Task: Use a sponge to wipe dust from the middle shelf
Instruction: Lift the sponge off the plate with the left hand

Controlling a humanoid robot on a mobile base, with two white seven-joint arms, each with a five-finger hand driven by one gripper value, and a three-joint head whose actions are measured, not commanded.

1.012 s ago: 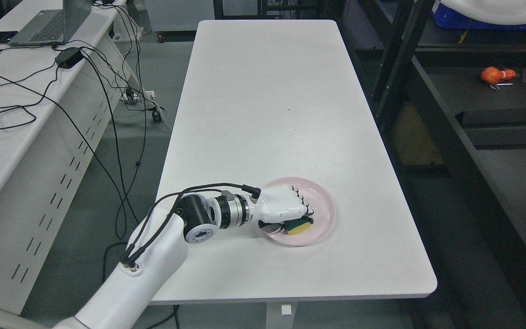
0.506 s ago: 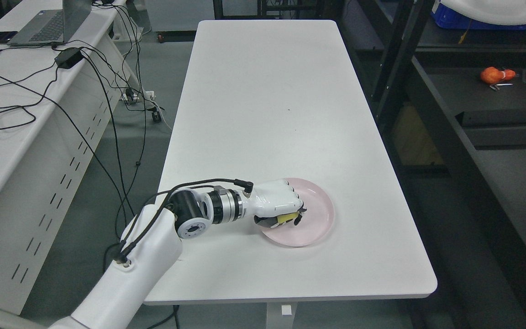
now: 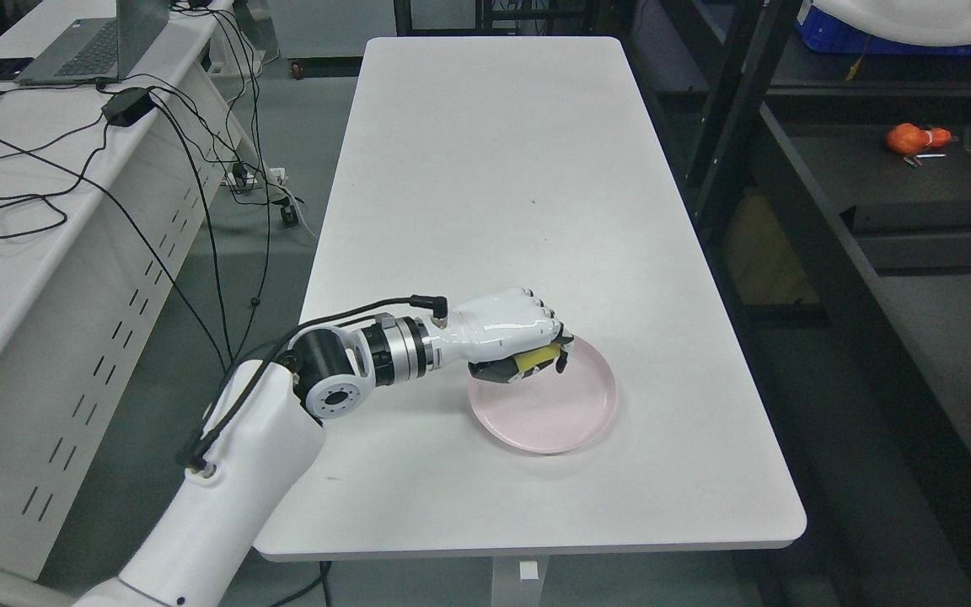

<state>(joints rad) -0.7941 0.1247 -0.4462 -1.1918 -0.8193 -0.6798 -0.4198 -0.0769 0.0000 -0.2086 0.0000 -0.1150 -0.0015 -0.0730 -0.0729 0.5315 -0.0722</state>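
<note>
A pink plate [image 3: 565,421] sits low-centre on the white counter [image 3: 494,169], a laptop [image 3: 93,42] upper left, an orange object [image 3: 915,137] upper right.
</note>
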